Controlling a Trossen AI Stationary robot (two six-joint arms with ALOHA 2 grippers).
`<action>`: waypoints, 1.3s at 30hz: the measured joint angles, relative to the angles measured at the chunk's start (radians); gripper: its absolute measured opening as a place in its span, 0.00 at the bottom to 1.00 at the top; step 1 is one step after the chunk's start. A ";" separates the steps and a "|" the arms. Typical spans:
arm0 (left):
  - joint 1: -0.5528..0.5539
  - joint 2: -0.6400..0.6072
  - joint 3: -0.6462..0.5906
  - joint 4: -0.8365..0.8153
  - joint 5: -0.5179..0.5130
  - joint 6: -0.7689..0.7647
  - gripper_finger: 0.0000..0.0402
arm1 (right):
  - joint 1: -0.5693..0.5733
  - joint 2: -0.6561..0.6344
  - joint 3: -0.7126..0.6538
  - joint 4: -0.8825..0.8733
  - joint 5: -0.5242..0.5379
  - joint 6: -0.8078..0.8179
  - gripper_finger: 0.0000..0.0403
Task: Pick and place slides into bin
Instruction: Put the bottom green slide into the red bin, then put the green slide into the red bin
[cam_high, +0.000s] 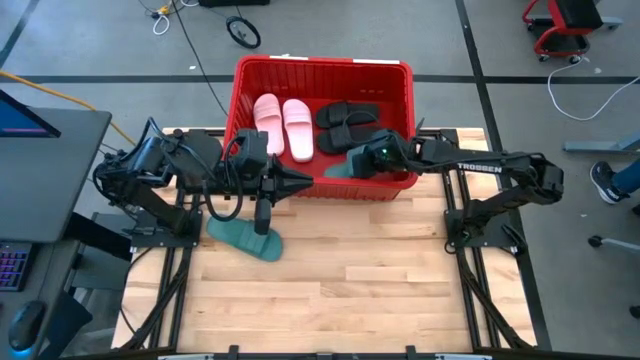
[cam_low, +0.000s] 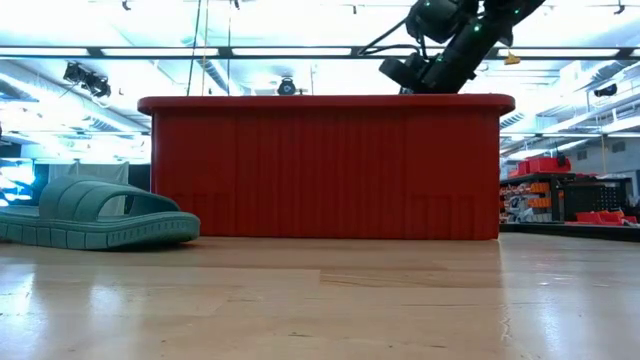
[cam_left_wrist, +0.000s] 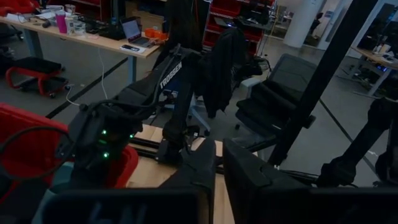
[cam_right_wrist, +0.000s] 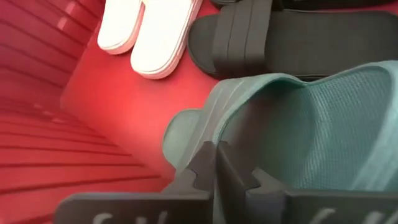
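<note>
Over bin (cam_high: 322, 70), right tool (cam_right_wrist: 216, 163) gripping green slide (cam_right_wrist: 298, 130)

Red slatted bin (cam_high: 244, 95) at the table's far edge holds pink pair (cam_high: 284, 125), black pair (cam_high: 346, 124), one green slide (cam_right_wrist: 298, 130); second green slide (cam_high: 245, 239) lies outside, near its left front corner.

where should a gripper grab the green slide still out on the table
Best bet is the wide strap of the green slide on the wooden table. It lies sole down beside the red bin, and the strap arches clear of the footbed. Come from above, one finger under the arch through the open toe, one on top. The left gripper is closest.
</note>
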 joint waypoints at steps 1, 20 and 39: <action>0.000 0.000 0.000 0.000 0.000 0.000 0.08 | 0.000 -0.002 -0.001 -0.002 -0.001 -0.005 0.04; 0.001 0.000 0.000 0.000 0.000 0.000 0.05 | -0.017 0.007 -0.007 -0.032 0.088 0.070 0.33; -0.005 0.000 0.000 -0.002 0.000 -0.001 0.04 | -0.019 -0.093 -0.006 0.054 0.111 0.056 0.32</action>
